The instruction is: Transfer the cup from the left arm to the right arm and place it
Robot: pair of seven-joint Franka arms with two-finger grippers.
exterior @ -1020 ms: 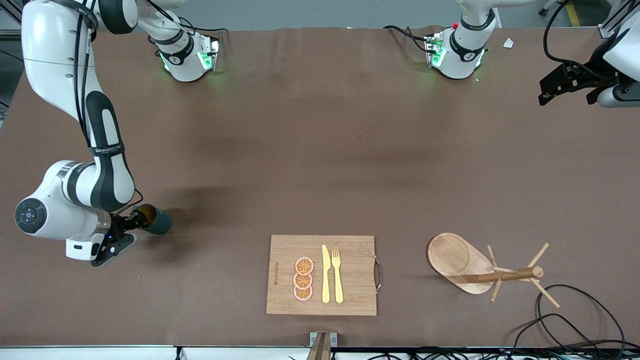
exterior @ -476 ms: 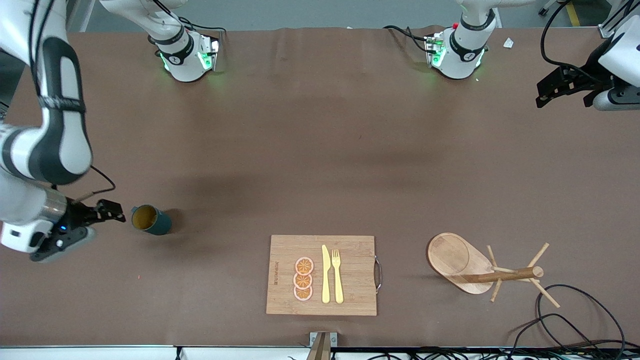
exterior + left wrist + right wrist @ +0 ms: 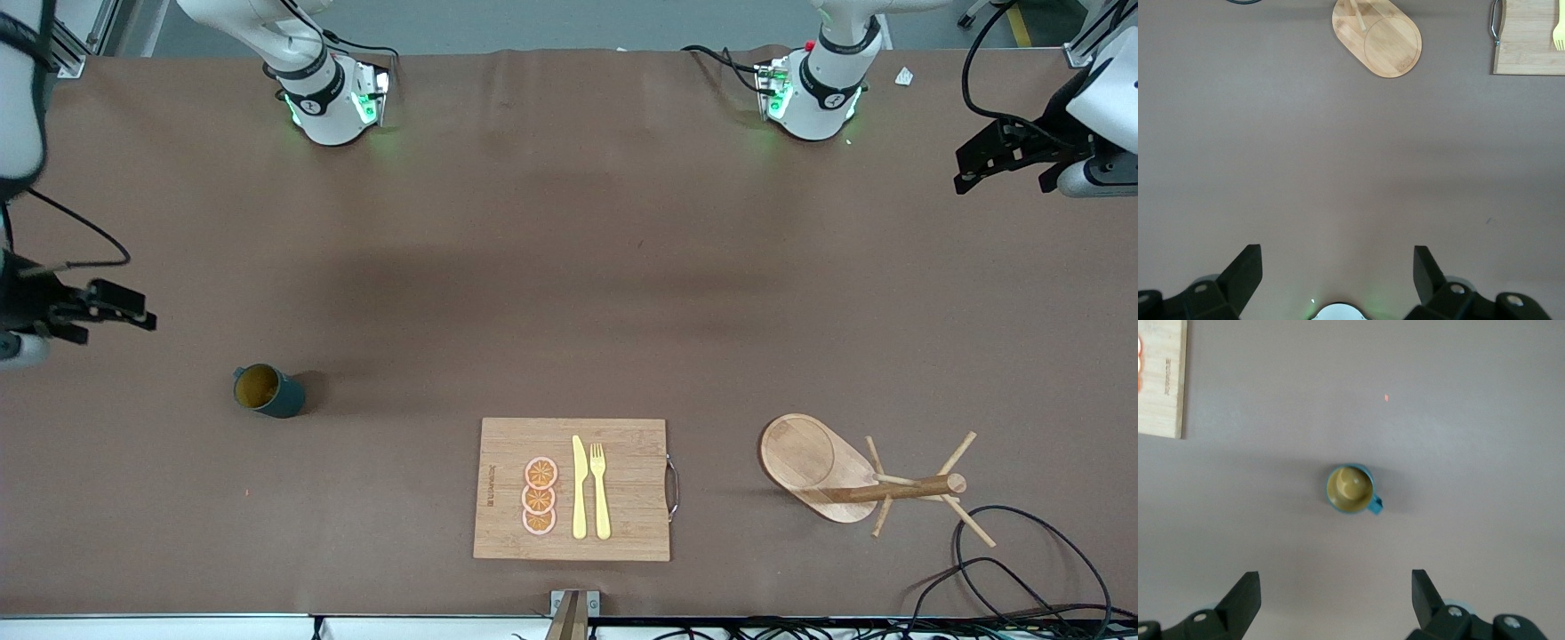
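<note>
One cup (image 3: 267,392) on the tabletop (image 3: 569,293), and it stands alone, upright, toward the right arm's end. It is dark teal outside, yellowish-tan inside, and the right wrist view looks straight down into its mouth, with its single small handle showing at the rim.

Next along comes one wooden cutting board (image 3: 572,489), nearer to the front camera than the cup. On it lie three orange slices (image 3: 540,496) in a column, one yellow knife (image 3: 579,488) and one yellow fork (image 3: 601,490) side by side, and there is a metal handle on the board's edge. Then one wooden peg rack (image 3: 867,480) lies toward the left arm's end, with a black cable (image 3: 1022,556) looping close by it.

There are two end effectors, and both are empty. The right end effector (image 3: 93,311) hangs over the edge of the tabletop at the right arm's end, fingers spread wide, nothing between them, well apart from the cup. The left end effector (image 3: 996,158) waits over the tabletop's edge at the left arm's end, fingers also spread wide and holding nothing.

A second ago the right end effector sat low at the cup, fingers at its rim. Half a second ago it had let go and stood just beside the cup. Now it has pulled up and away, and the cup stays where it was set. The left arm has barely moved.
</note>
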